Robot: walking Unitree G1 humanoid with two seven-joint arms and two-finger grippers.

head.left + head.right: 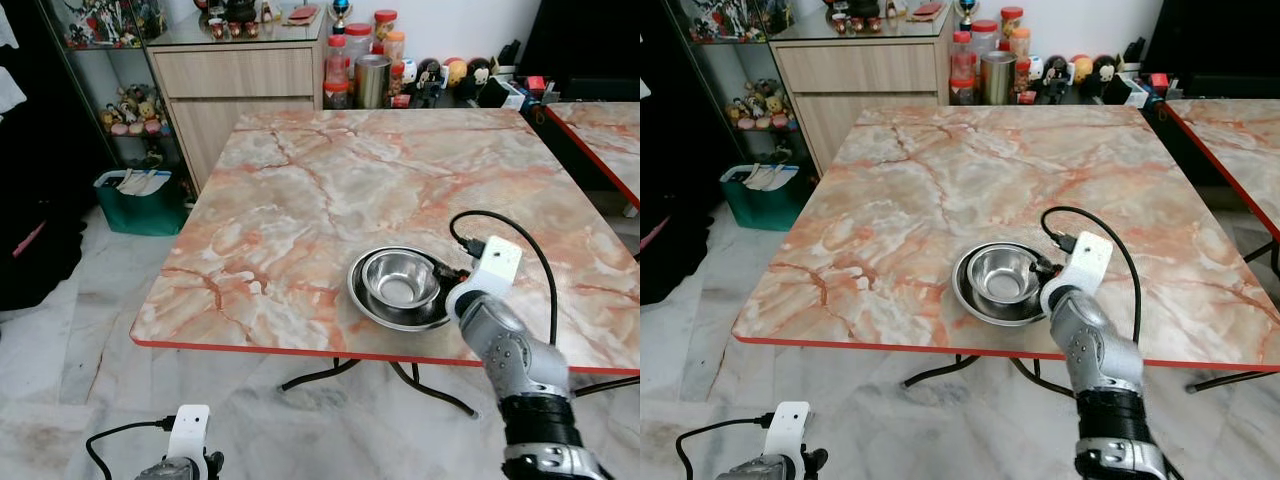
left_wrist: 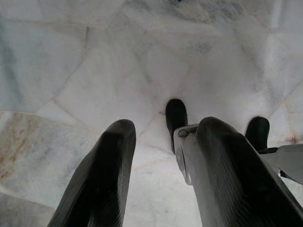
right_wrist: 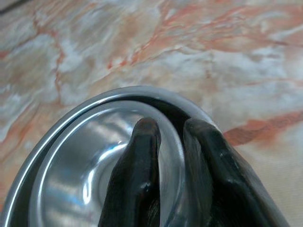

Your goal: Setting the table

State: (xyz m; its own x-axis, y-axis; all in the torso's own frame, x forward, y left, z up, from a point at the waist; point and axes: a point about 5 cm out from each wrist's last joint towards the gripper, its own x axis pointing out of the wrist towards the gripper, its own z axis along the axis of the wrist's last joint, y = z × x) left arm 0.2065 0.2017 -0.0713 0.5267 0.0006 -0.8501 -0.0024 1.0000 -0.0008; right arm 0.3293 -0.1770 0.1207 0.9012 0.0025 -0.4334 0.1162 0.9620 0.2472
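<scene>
Right pincer (image 3: pixel 168 142) nearly closed, pinching inner steel bowl (image 1: pixel 400 280) rim. Bowl likely light, rigid, slick; rim best hold. Left pincer (image 2: pixel 163 142) open, empty.

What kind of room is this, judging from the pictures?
Probably a home dining area: a marble-pattern table with steel bowls, a wooden cabinet beside jars, and a shelf of figurines.

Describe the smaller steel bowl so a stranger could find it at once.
On the marble table, near its front edge, a wide steel plate lies. The smaller bowl sits nested inside it, deeper and shinier, with the right end effector pinching its rim.
</scene>
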